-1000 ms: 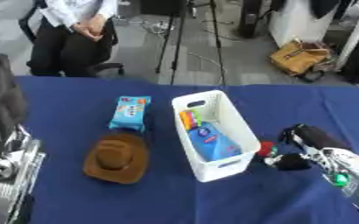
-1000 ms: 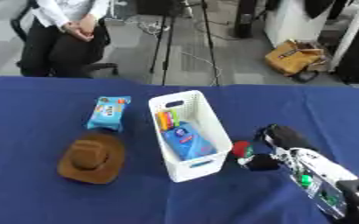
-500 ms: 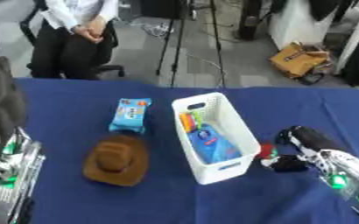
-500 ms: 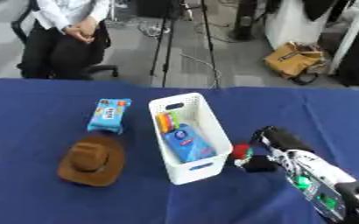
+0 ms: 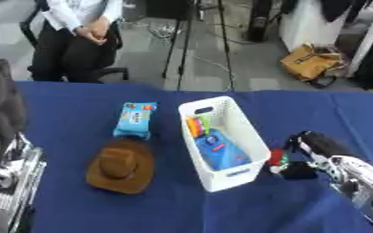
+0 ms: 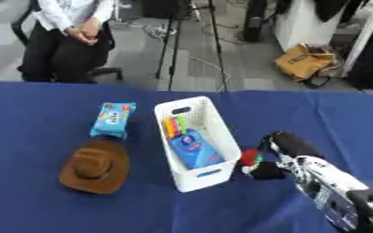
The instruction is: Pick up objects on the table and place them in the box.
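A white slotted box (image 5: 221,143) stands mid-table and holds a blue packet and some coloured items. Left of it lie a blue snack pack (image 5: 135,119) and a brown cowboy hat (image 5: 123,166). My right hand (image 6: 270,169) is low on the cloth just right of the box, its fingers open beside a small red and green object (image 6: 250,157). My left arm (image 5: 2,182) fills the lower left edge; its hand is raised, partly in view.
A blue cloth (image 5: 78,95) covers the table. A seated person, a tripod and a tan bag (image 5: 309,61) are on the floor beyond the far edge.
The whole view has shifted a little. My right hand stays beside the box and the red and green object; nothing else has moved.
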Controlling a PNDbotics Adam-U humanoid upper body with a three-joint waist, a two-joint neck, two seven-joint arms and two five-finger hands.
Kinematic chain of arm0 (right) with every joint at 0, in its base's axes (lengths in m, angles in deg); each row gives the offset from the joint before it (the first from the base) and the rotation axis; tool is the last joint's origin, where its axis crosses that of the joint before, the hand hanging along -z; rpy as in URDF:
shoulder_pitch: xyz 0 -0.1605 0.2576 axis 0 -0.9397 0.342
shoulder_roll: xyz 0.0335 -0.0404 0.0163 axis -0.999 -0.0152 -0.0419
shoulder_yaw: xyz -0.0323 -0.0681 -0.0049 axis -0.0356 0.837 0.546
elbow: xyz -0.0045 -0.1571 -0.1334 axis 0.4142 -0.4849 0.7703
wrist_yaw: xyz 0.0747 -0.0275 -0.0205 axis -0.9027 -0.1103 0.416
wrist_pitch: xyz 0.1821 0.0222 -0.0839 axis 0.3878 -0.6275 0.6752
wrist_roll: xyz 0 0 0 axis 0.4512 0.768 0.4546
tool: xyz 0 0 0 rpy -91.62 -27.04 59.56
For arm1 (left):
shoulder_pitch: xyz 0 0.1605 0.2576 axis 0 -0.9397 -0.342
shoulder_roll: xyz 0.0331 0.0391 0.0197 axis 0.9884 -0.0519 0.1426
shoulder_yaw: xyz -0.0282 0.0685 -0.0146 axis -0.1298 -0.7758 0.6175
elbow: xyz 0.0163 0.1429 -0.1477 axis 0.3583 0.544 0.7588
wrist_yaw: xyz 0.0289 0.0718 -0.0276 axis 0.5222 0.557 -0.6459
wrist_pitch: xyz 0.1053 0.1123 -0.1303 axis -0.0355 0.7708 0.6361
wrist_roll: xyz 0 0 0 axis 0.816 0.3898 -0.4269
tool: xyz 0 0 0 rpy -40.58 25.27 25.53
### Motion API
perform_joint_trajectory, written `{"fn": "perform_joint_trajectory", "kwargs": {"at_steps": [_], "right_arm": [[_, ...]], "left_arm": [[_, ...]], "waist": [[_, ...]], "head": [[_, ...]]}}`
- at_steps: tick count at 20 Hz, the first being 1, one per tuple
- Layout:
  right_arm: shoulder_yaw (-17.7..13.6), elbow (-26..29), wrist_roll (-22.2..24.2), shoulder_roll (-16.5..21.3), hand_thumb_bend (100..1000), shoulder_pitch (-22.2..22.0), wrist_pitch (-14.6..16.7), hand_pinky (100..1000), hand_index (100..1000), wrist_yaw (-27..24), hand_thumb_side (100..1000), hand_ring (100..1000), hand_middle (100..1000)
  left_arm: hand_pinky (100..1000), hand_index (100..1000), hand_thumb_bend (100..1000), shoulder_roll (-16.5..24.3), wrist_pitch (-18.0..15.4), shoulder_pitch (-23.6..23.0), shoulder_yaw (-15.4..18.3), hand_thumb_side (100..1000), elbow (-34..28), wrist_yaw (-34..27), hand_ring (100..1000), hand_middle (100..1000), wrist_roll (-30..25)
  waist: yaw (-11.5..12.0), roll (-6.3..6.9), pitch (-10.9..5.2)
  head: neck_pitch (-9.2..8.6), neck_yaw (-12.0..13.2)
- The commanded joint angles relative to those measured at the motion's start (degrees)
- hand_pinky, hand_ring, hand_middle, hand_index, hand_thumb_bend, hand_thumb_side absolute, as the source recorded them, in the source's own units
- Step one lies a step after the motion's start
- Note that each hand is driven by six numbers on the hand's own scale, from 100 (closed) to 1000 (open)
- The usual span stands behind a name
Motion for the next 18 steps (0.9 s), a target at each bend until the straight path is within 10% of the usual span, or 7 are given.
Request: {"fn": "perform_joint_trajectory", "kwargs": {"at_steps": [1,18], "right_arm": [[-0.32,0.97,-0.05,1.17,662,1.03,-0.18,858,759,-0.36,635,868,646],[-0.39,-0.21,0.52,0.02,667,0.79,0.30,859,761,-0.21,635,872,648]], "left_arm": [[913,986,100,0.26,-0.03,0.88,0.36,1000,-0.82,-0.14,945,888,0.18],[910,983,100,0.15,-0.02,0.97,0.42,1000,-0.82,-0.16,944,887,0.47]], "waist": [[-0.03,0.00,-1.01],[0.41,0.18,-0.91]], "head": [[-0.40,-0.20],[-0.09,-0.20]]}}
